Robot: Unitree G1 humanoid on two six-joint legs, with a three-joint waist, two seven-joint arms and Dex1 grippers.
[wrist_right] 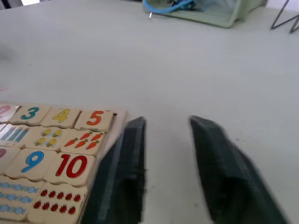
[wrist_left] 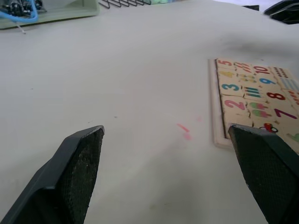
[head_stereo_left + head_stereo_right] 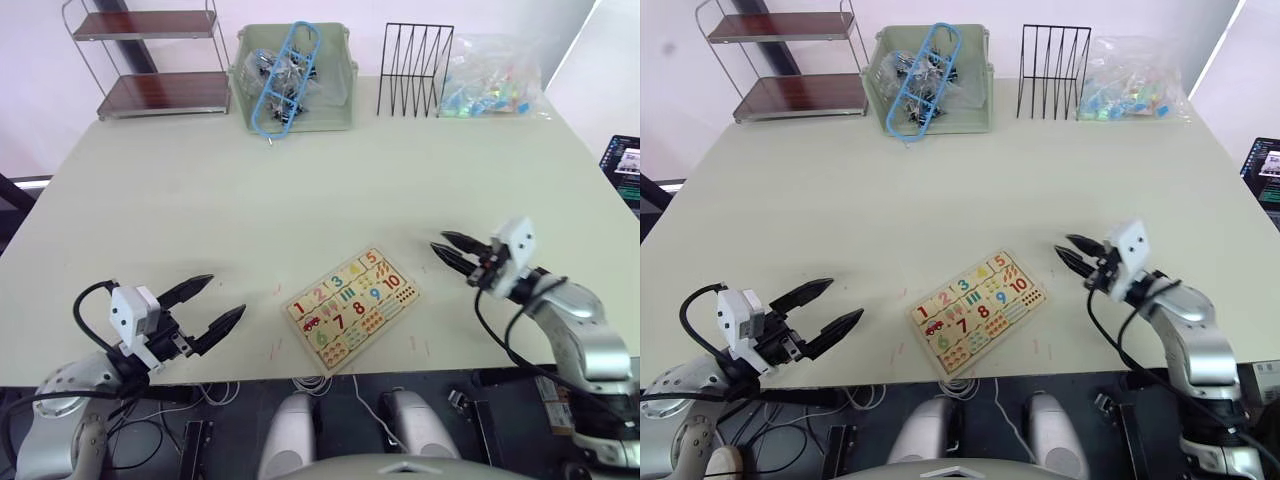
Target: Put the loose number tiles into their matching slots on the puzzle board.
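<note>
The puzzle board (image 3: pixel 352 305) lies slanted near the table's front edge, between my two arms. Tiles with the digits 1 to 5 sit flush in the row along its far long edge, from tile 1 (image 3: pixel 298 308) to tile 5 (image 1: pixel 95 119). No tile lies loose on the table around it. My left gripper (image 3: pixel 226 295) hovers open and empty to the left of the board, pointing at it. My right gripper (image 3: pixel 438 241) is just right of the board's corner by the 5, its fingers a little apart with nothing between them.
Along the far edge stand a wire shelf rack (image 3: pixel 160 60), a green bin (image 3: pixel 293 80) with a blue plastic piece on top, a black wire file rack (image 3: pixel 415 70) and a clear bag (image 3: pixel 490 80) of colourful pieces. Bare tabletop lies between them and the board.
</note>
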